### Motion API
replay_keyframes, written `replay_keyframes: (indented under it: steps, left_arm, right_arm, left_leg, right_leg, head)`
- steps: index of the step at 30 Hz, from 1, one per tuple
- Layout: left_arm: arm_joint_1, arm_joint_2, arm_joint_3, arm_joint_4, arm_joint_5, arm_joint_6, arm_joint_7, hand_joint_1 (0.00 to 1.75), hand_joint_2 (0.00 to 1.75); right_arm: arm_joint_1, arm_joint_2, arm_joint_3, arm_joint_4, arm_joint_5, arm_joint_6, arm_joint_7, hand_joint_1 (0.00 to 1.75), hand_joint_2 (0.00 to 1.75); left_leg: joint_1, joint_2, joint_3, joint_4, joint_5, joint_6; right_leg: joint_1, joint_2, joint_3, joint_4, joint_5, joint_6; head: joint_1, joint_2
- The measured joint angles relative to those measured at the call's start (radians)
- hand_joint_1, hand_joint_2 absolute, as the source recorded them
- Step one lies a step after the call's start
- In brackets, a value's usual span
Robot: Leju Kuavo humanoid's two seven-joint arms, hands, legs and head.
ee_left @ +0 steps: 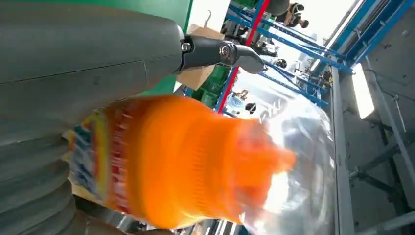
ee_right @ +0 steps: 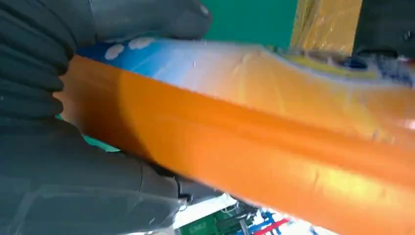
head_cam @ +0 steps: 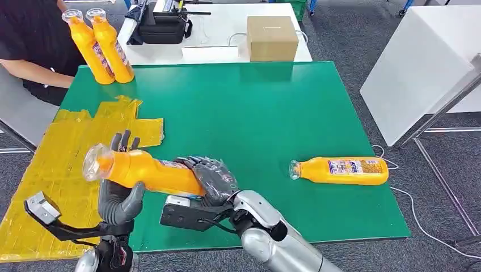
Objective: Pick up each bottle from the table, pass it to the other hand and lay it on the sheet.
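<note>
An orange bottle [head_cam: 147, 173] with a clear cap hangs level above the front left of the green table [head_cam: 244, 107], cap end toward the yellow sheet [head_cam: 51, 187]. My right hand [head_cam: 212, 178] grips its base end; in the right wrist view my fingers [ee_right: 34, 73] wrap around the bottle [ee_right: 254, 147]. My left hand [head_cam: 116, 198] cups the neck end from below, fingers upright behind it and not curled over. In the left wrist view the thumb [ee_left: 88, 54] lies along the bottle [ee_left: 186, 161]. Another bottle [head_cam: 340, 170] lies on its side at the right front.
Two more orange bottles [head_cam: 105, 51] stand upright at the table's far left corner, next to a seated person [head_cam: 28, 45]. Behind the green table, a white table carries a cardboard box [head_cam: 272, 37] and a black bag [head_cam: 161, 25]. A white block [head_cam: 420, 68] stands to the right.
</note>
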Motion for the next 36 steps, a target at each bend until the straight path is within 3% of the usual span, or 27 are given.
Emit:
replay_keyframes:
  steps: [7, 14, 16, 36]
  left_arm:
    - [-0.004, 0.021, -0.022, 0.018, -0.043, -0.094, -0.009, 0.00, 1.75]
    - [-0.023, 0.098, -0.055, 0.065, -0.042, -0.294, -0.056, 0.00, 1.75]
    - [-0.025, 0.112, -0.060, 0.077, -0.051, -0.305, -0.066, 1.75, 1.75]
    - [-0.027, 0.143, -0.062, 0.106, -0.052, -0.321, -0.080, 1.75, 1.75]
  right_arm:
    - [-0.013, -0.005, 0.003, 0.016, -0.023, 0.027, -0.001, 1.75, 1.75]
    - [-0.032, -0.028, 0.003, 0.017, -0.056, 0.069, -0.034, 1.75, 1.75]
    - [-0.032, -0.031, 0.003, 0.017, -0.058, 0.069, -0.037, 1.75, 1.75]
    - [-0.038, -0.040, 0.022, 0.016, -0.063, 0.070, -0.037, 1.75, 1.75]
  left_leg:
    - [0.000, 0.000, 0.000, 0.000, 0.000, 0.000]
    - [0.000, 0.000, 0.000, 0.000, 0.000, 0.000]
    - [0.000, 0.000, 0.000, 0.000, 0.000, 0.000]
    - [0.000, 0.000, 0.000, 0.000, 0.000, 0.000]
  right_leg:
    - [0.000, 0.000, 0.000, 0.000, 0.000, 0.000]
    - [0.000, 0.000, 0.000, 0.000, 0.000, 0.000]
    - [0.000, 0.000, 0.000, 0.000, 0.000, 0.000]
    - [0.000, 0.000, 0.000, 0.000, 0.000, 0.000]
  head:
    - [0.000, 0.000]
    - [0.000, 0.000]
    - [0.000, 0.000]
    - [0.000, 0.000]
